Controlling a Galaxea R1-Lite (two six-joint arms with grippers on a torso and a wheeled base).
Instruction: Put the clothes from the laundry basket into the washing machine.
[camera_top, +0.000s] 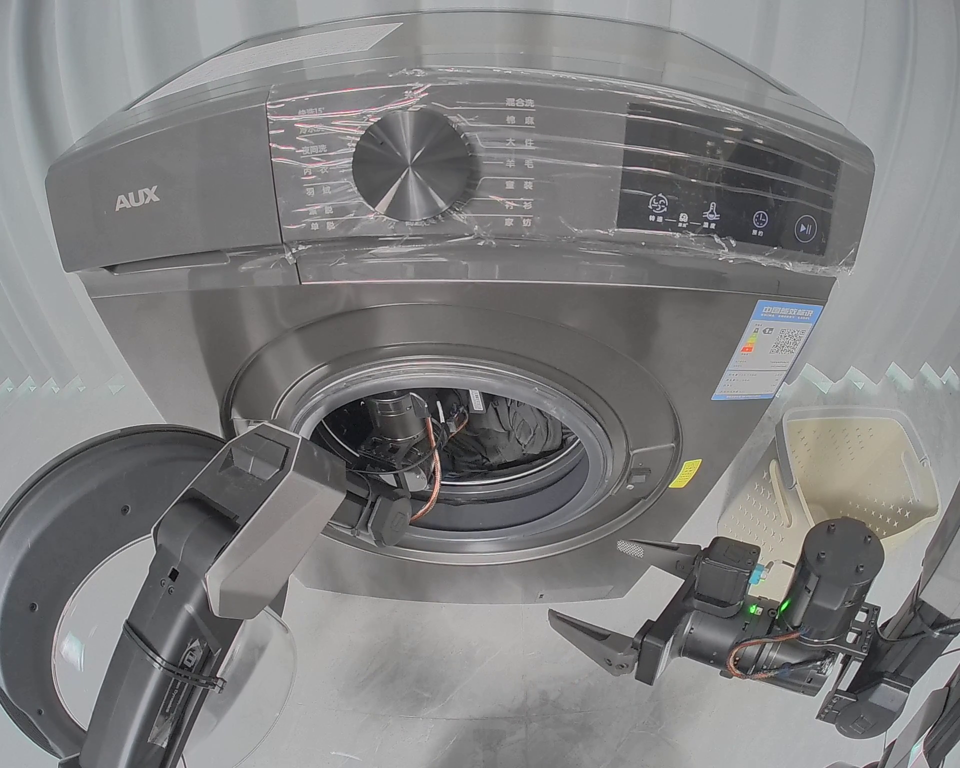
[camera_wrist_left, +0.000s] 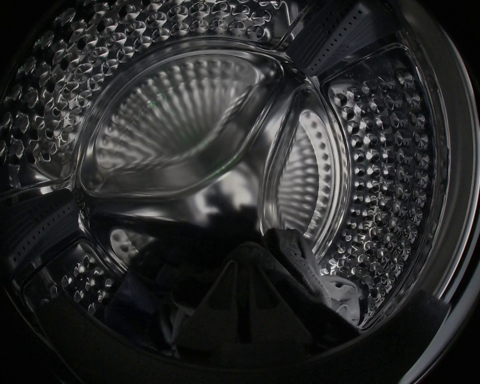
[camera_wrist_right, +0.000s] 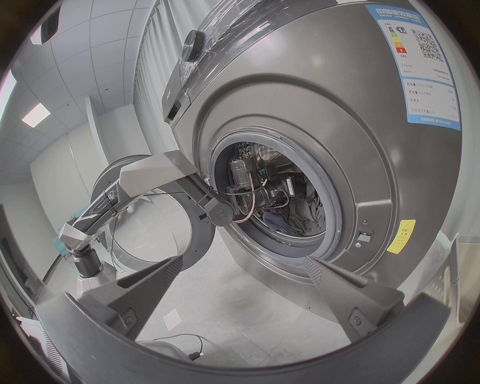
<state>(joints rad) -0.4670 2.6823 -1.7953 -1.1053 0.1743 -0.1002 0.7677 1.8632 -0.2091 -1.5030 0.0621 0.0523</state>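
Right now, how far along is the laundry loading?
Done: dark clothes lie inside the washing machine drum, and the laundry basket looks empty where visible. In hand: the left arm is in the drum; the right hand is open and holds nothing. Left: withdrawing that arm, perhaps closing the open door.

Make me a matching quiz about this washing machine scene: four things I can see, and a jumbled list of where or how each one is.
Things:
1 clothes
2 laundry basket
3 door
4 dial

Places or states:
A swung open on the left
B inside the drum
C looks empty, to the right of the washing machine
D under clear film

Pairs: 1-B, 2-C, 3-A, 4-D
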